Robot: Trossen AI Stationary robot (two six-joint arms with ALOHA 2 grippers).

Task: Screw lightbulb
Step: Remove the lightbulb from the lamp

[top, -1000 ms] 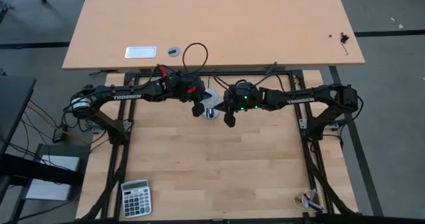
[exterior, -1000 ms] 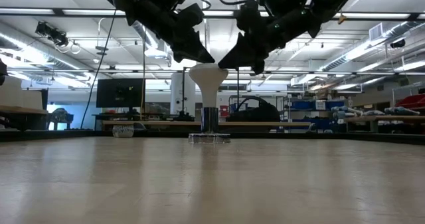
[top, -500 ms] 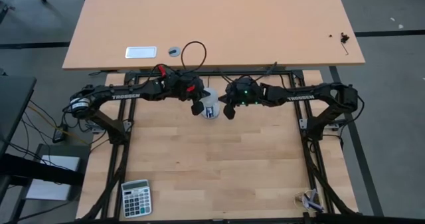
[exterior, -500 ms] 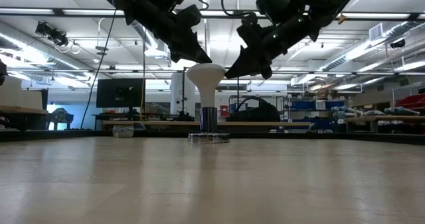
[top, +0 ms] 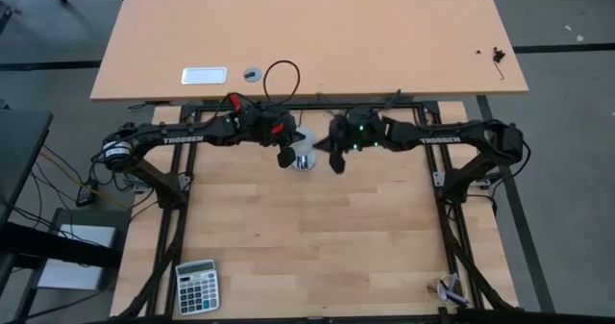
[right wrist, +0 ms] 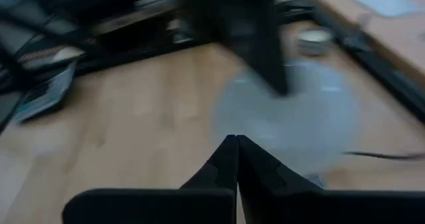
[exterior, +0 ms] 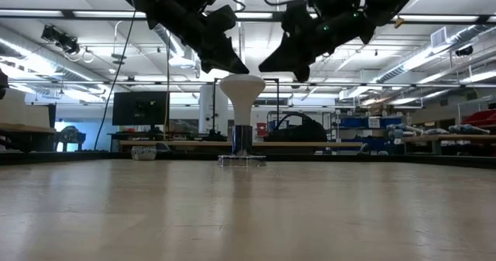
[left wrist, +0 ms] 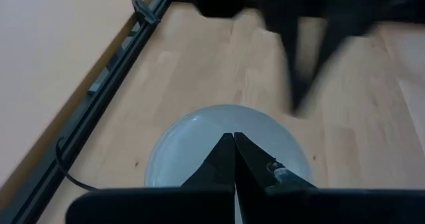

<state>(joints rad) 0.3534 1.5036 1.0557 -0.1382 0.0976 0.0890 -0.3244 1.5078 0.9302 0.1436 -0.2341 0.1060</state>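
Both grippers are shut, holding nothing; the left gripper (exterior: 232,66) hangs just over the lightbulb (exterior: 242,98), a smooth white cone standing dome-up mid-table; the right gripper (exterior: 267,63) hovers just beside it.

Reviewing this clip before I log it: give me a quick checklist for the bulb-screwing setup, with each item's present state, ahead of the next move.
1. lightbulb upright, base down in the socket: ok.
2. Bulb screwed fully home: cannot tell.
3. left claw shut, tip at the dome's upper left edge; whether it touches: cannot tell.
4. right claw shut and empty, just off the dome's right side: ok.
5. Both claws clear of each other above the bulb: ok.
6. Socket flat on the table: ok.
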